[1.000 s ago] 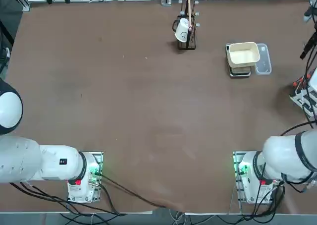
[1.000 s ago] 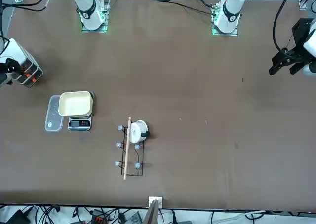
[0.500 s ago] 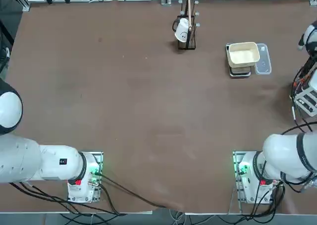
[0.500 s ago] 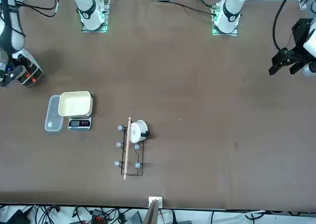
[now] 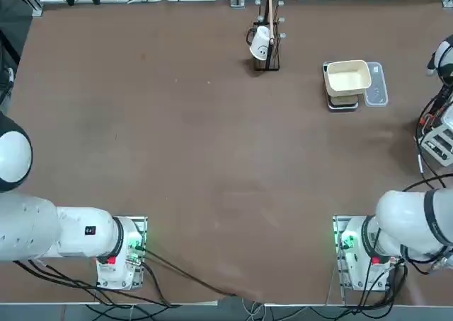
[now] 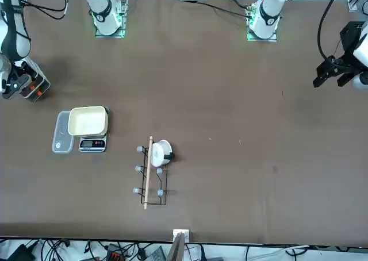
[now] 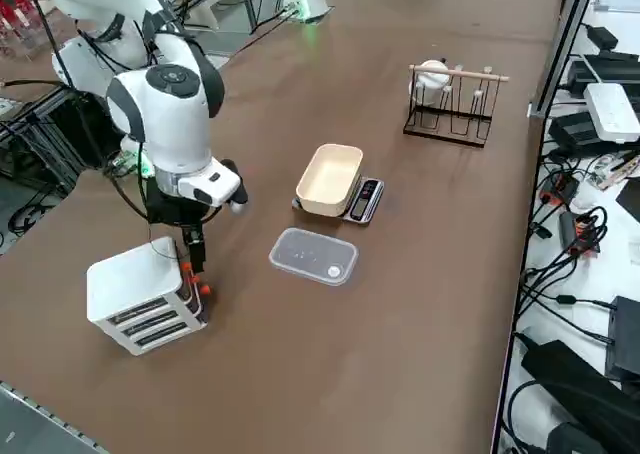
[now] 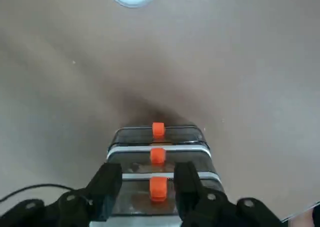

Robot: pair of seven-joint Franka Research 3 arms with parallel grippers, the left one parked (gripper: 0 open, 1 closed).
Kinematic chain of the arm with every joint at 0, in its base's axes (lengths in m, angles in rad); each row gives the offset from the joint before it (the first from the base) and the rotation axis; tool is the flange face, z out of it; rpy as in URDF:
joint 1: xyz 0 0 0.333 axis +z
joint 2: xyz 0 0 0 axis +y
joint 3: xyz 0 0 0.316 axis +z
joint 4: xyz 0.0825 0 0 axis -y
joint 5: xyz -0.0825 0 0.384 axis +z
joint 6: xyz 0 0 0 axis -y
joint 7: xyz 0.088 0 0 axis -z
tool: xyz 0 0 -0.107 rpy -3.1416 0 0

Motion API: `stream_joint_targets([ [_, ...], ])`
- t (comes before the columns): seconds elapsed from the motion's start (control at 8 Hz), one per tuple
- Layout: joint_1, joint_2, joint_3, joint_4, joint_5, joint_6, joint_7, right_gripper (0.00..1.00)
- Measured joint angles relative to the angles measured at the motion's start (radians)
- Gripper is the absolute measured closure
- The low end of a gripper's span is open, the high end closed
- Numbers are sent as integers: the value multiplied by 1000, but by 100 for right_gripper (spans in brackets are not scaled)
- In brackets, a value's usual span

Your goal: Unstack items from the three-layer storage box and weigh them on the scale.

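Brown and broad, the worktop point(image 7: 400, 374) carries the three-layer box point(image 7: 145, 299), near the scale point(image 7: 366, 200) with its cream tray point(image 7: 330, 179). The right hand point(image 8: 150, 187) is over the box's orange-tabbed front — fingers point(image 8: 186, 187) parted either side of the nearest tab point(image 8: 158, 188), gripping nothing.

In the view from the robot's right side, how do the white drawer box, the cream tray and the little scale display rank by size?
Largest to smallest, as they look there:
1. White drawer box
2. Cream tray
3. Scale display
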Motion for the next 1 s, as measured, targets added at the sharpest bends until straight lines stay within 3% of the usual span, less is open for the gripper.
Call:
stream_joint_targets([
  [0.75,-27,19,1,-2,-3,29,-1,44],
  [1.0,-27,19,2,-2,-3,29,-1,56],
])
